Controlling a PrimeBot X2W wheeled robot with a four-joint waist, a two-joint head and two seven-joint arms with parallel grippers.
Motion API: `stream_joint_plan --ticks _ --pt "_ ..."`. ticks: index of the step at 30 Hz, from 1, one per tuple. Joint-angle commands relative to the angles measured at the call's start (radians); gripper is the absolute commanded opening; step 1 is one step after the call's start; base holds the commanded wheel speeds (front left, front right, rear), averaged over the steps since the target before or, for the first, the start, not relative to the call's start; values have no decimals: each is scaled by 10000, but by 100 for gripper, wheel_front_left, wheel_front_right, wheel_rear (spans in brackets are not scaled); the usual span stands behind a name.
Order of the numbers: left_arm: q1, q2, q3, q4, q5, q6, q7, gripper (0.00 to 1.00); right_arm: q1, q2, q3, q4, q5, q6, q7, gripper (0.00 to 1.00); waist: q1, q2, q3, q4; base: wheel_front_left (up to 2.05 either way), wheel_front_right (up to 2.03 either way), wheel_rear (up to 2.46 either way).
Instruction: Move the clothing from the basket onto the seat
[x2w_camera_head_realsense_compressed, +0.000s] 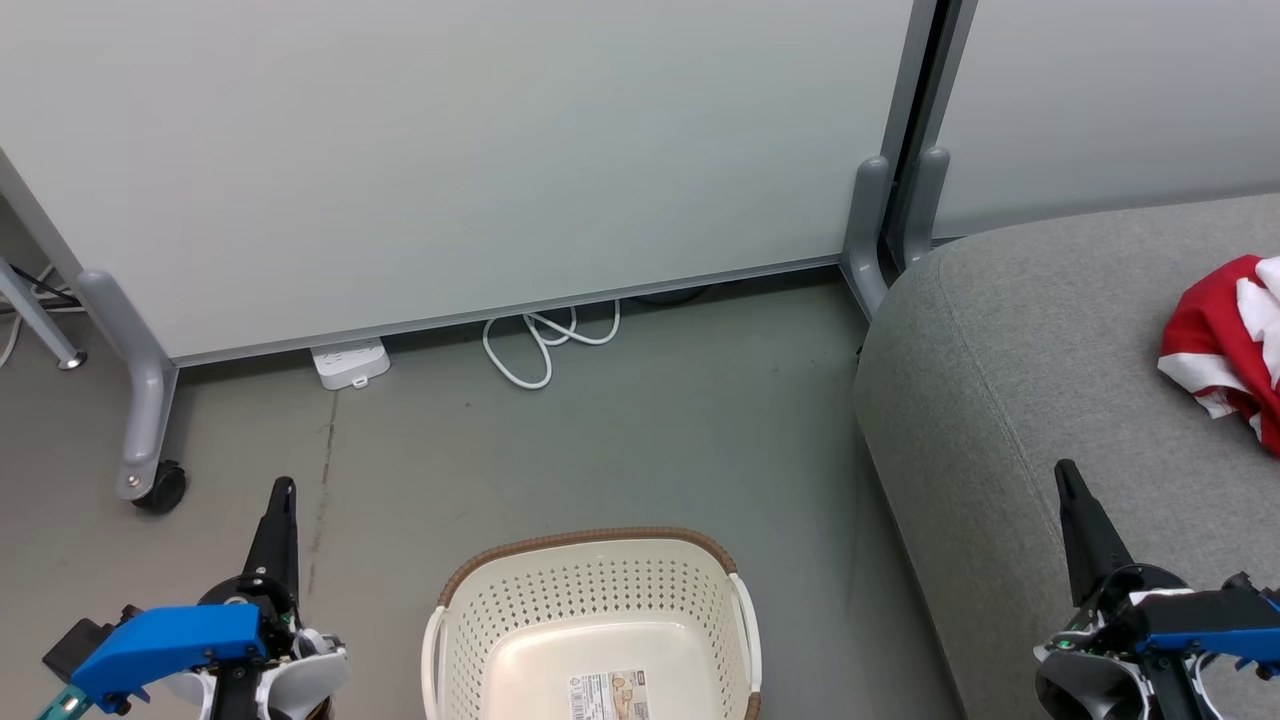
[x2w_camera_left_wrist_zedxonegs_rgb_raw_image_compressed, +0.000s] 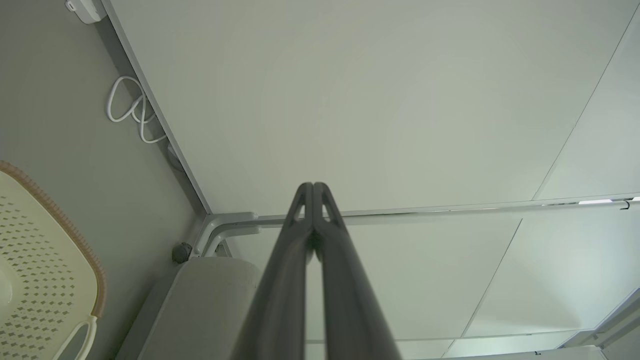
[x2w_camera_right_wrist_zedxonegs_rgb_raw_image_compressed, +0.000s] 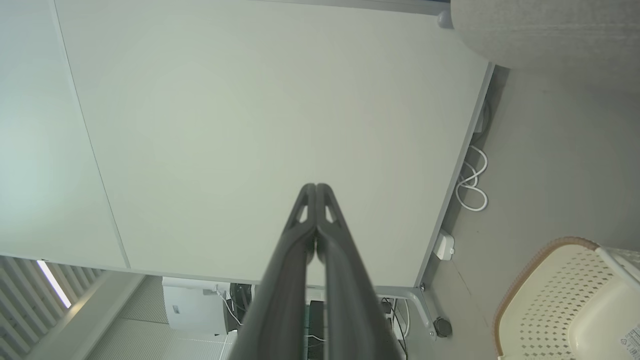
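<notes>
The cream-white basket (x2w_camera_head_realsense_compressed: 595, 625) with a brown rim stands on the floor at the bottom middle of the head view, holding nothing but a barcode label (x2w_camera_head_realsense_compressed: 610, 695); its perforated wall also appears as the basket (x2w_camera_left_wrist_zedxonegs_rgb_raw_image_compressed: 40, 265) and the basket (x2w_camera_right_wrist_zedxonegs_rgb_raw_image_compressed: 570, 300) in the wrist views. Red-and-white clothing (x2w_camera_head_realsense_compressed: 1225, 345) lies bunched on the grey seat (x2w_camera_head_realsense_compressed: 1020, 380) at the right edge, partly cut off by the frame. My left gripper (x2w_camera_head_realsense_compressed: 283, 490) is shut and empty, left of the basket. Over the seat's front stands my right gripper (x2w_camera_head_realsense_compressed: 1065, 470), shut and empty. Both fingers meet at the tips in the left gripper (x2w_camera_left_wrist_zedxonegs_rgb_raw_image_compressed: 312, 186) and right gripper (x2w_camera_right_wrist_zedxonegs_rgb_raw_image_compressed: 316, 187).
A pale partition panel (x2w_camera_head_realsense_compressed: 450, 160) on grey legs with a black caster (x2w_camera_head_realsense_compressed: 160, 488) stands behind the basket. A white power strip (x2w_camera_head_realsense_compressed: 350, 362) and a looped white cable (x2w_camera_head_realsense_compressed: 545, 345) lie on the grey floor at its base. A second panel stands behind the seat.
</notes>
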Motion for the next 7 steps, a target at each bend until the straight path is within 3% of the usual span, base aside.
stream_joint_plan --ticks 1,7 --pt "-118 5 21 -65 -138 -84 49 0 -131 28 -25 -46 167 6 37 0 -1 0 2 0 0 0 0" --pt "-159 5 65 -89 -554 -89 151 0 -151 39 -52 -56 569 6 139 0 -1 0 22 -3 0 0 0"
